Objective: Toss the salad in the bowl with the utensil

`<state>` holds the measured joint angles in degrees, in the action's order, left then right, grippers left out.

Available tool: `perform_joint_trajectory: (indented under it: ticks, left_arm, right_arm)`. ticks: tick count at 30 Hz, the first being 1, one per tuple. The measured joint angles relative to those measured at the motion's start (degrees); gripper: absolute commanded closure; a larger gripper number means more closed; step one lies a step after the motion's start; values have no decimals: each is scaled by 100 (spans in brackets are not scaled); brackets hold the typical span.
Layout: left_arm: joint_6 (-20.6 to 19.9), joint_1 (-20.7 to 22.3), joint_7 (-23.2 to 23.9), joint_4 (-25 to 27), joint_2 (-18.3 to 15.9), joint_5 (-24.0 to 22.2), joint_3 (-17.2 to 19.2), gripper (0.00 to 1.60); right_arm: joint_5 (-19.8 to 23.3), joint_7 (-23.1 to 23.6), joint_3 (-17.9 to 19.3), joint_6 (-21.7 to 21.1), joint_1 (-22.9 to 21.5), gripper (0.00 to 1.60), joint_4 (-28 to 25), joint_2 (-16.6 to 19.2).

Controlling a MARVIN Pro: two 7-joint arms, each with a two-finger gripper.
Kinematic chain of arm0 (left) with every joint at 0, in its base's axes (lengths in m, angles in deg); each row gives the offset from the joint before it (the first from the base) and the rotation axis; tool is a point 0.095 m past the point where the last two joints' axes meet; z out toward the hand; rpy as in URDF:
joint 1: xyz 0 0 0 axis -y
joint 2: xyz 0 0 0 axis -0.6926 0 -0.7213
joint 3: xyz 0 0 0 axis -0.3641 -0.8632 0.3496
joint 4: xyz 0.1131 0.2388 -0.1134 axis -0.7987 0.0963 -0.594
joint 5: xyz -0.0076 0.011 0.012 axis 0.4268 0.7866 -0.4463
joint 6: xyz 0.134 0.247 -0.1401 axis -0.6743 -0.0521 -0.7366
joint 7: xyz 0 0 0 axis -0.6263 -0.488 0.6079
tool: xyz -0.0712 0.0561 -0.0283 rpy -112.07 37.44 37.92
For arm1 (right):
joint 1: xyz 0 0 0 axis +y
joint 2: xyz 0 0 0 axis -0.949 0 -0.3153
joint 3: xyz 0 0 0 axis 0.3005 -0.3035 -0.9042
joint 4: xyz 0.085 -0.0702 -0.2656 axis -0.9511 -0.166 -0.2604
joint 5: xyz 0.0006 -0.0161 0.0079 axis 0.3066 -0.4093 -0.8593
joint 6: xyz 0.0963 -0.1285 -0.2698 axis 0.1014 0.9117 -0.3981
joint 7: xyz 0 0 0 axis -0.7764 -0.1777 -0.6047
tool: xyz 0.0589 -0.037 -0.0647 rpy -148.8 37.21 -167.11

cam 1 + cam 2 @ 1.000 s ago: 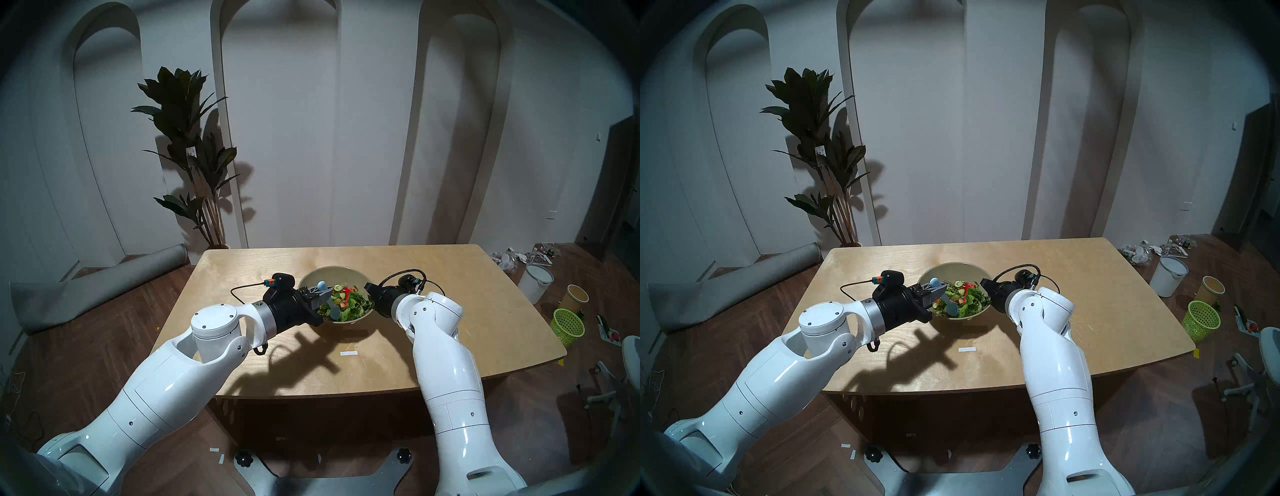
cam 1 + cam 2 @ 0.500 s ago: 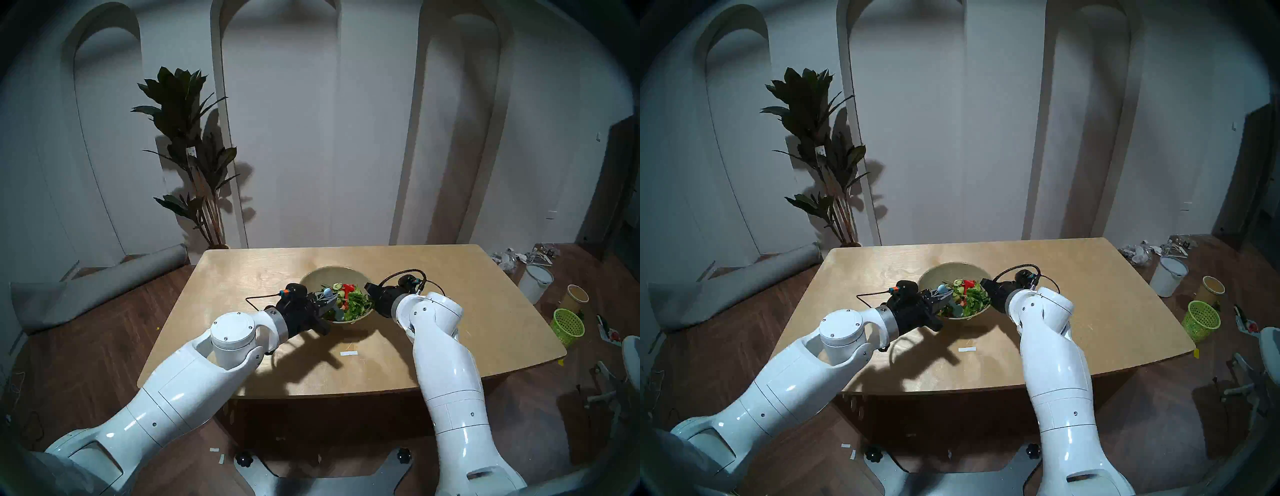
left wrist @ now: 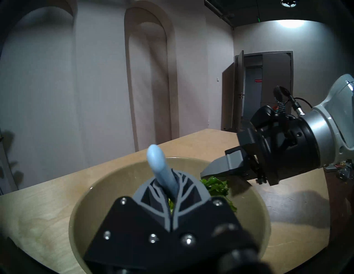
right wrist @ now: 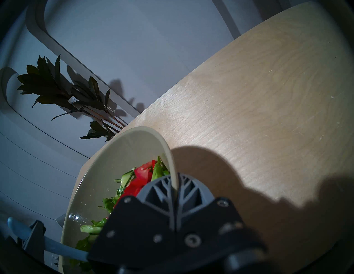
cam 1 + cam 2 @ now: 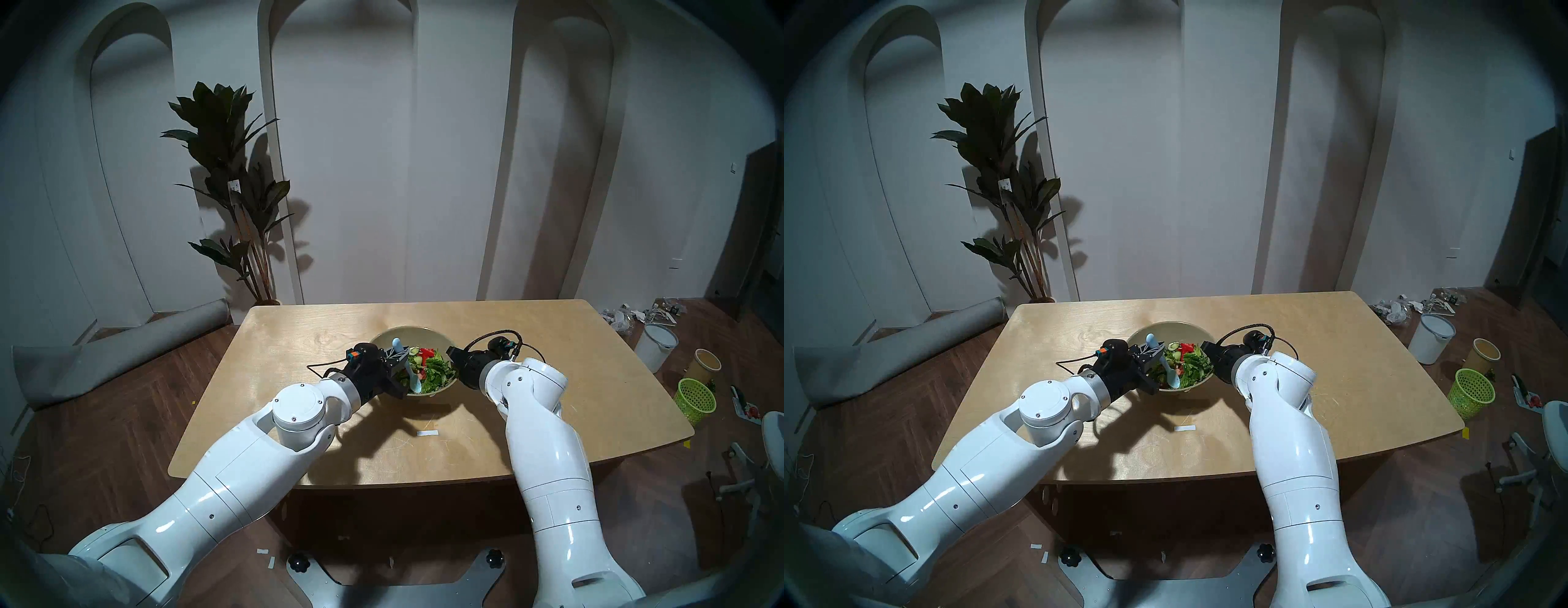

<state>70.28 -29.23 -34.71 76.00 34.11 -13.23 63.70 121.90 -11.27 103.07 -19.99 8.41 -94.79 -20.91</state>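
**Toss in progress: left arm working the utensil, right arm bracing the bowl**

Left side first. The left pincer (image 5: 401, 361) is pinching the utensil (image 5: 408, 368) by its shaft, fingers pressed together on it. The rounded handle end is sticking up and away from the robot; the working end is reaching down into the salad (image 5: 430, 370) at the near-left part of the bowl (image 5: 407, 333). Judgement: gripping mid-shaft is giving a short lever, so small wrist turns are enough to lift and turn leaves.

Centre. The bowl is sitting on the counter (image 5: 551, 382), between the two pincers. The salad is heaped toward the near and right side; the far inner wall is bare.

Right side. The right pincer (image 4: 174, 188) is pinching the bowl's rim, one finger inside and one outside. Judgement: it is anchoring the bowl so the utensil's push is not sliding it.

View differences. The head views are showing the utensil's lower end in the greens, which the left wrist view is hiding behind its own fingers (image 3: 151, 197). The left wrist view is showing the handle end clearly and the right pincer from the side. Only the right wrist view is showing the rim passing between the right fingers, plus red pieces close up.
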Motion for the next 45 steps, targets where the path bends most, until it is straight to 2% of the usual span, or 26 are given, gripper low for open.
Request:
perform_joint_trajectory:
  ticks: [13,20,36,45]
  left_arm:
    - [575,127,-353,-532,344,288,8,160]
    - [716,194,-465,-653,463,382,20,160]
    - [729,291,-566,-548,552,401,108,160]
    - [743,210,-395,-73,409,205,202,160]
  right_arm:
    - [0,0,-2,0,0,160,1,0]
    - [0,0,-2,1,-1,160,1,0]
    - [0,0,-2,1,-1,160,2,0]
    - [0,0,-2,1,-1,160,2,0]
